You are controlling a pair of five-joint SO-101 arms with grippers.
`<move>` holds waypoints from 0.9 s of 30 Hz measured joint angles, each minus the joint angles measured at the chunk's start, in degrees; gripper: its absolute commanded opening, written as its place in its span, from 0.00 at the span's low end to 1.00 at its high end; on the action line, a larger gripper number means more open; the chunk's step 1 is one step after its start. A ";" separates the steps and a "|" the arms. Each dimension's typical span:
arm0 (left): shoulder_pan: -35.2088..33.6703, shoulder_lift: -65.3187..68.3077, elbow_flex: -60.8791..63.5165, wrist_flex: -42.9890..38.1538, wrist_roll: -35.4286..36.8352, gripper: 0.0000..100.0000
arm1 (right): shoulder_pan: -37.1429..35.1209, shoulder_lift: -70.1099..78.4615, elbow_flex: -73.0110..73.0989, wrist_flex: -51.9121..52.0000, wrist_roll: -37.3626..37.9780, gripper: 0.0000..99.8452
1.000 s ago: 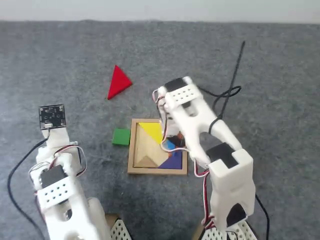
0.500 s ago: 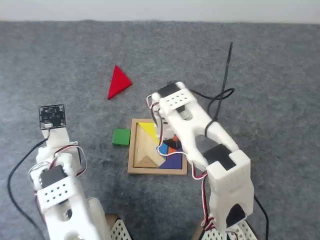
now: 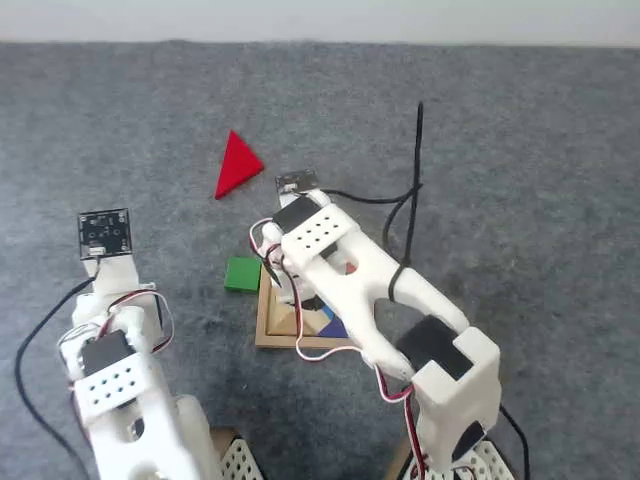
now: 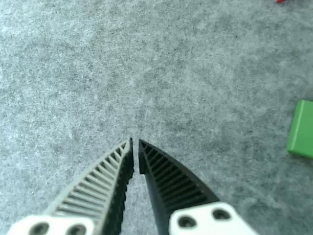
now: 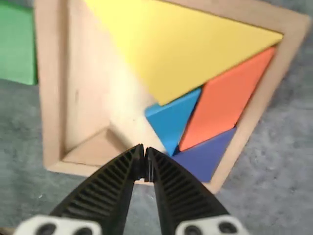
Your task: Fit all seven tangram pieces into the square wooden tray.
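The right gripper [image 5: 145,149] is held with its fingers drawn together on nothing, poised over the near edge of the tray [image 5: 49,88], beside the pale wooden triangle [image 5: 95,149] seated in one corner; whether the tips touch that triangle cannot quite be told, since the view is steep. Inside the tray a yellow triangle [image 5: 181,49], a blue triangle [image 5: 171,120], an orange piece [image 5: 225,98] and a purple triangle [image 5: 205,156] are already fitted, and a stretch of bare floor is left along one wall. The green square [image 5: 17,44] lies outside the tray, just beside that same wall; the red triangle [image 3: 237,166] lies well apart from the tray, on the far side. The left gripper [image 4: 135,146] is likewise closed and empty, over the carpet some way from the tray. The step in hand is judged to be nudging the pieces in the tray into place with the closed right fingers. For it to be done well, the fingers should be kept shut, the pieces should be pushed gently from the side, and the tips should be kept clear of the tray's rim, so that the seated pieces are not knocked askew.
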 measured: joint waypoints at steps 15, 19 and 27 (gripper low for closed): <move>0.00 0.00 0.00 0.00 0.00 0.02 | 7.82 2.90 0.00 -0.62 0.35 0.01; 0.09 0.00 0.00 0.00 0.00 0.02 | 8.44 2.90 0.00 -0.62 0.35 0.01; 0.09 0.00 0.00 0.00 0.00 0.02 | -0.62 2.81 0.00 2.46 0.35 0.01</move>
